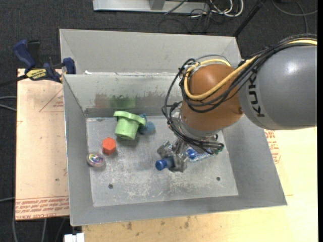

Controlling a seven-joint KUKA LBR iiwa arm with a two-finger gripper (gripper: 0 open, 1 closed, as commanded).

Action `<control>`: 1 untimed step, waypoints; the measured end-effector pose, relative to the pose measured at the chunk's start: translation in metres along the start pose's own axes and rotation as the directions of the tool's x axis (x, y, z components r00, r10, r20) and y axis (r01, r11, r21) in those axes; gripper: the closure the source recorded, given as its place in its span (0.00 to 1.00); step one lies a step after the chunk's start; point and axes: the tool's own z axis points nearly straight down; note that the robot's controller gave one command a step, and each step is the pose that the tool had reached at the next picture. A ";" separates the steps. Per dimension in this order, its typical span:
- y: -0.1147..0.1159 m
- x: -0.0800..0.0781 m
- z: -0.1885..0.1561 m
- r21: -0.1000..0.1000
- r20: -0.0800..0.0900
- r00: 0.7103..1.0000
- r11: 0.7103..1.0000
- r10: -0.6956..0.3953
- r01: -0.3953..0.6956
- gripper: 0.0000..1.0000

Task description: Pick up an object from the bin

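A small blue cylinder [161,164] lies on the floor of the grey metal bin [151,191], close against the claw [175,164] on the side toward the view's left. The claw of the 1 KUKA arm [287,89] is down at the bin floor near its middle, beneath the arm's orange wrist cover [209,97] and looped cables. How far the claw is open cannot be told from this angle, nor whether the blue cylinder is in its grip or merely against it. Just beside the claw on the opposite side, toward the view's right, lies a crumpled blue-and-white wrapper [198,155]. 4 other things lie well apart from the claw, all to the view's left of it: a green flanged spool [126,125] lying tilted, a blue piece [148,128] touching the spool, an orange-red block [108,145] and, farthest from the claw, a clear glassy ball [95,160].
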 end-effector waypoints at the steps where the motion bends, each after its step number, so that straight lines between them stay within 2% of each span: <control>1: 0.006 0.004 -0.095 0.001 0.006 0.999 0.999 -0.039 0.039 1.00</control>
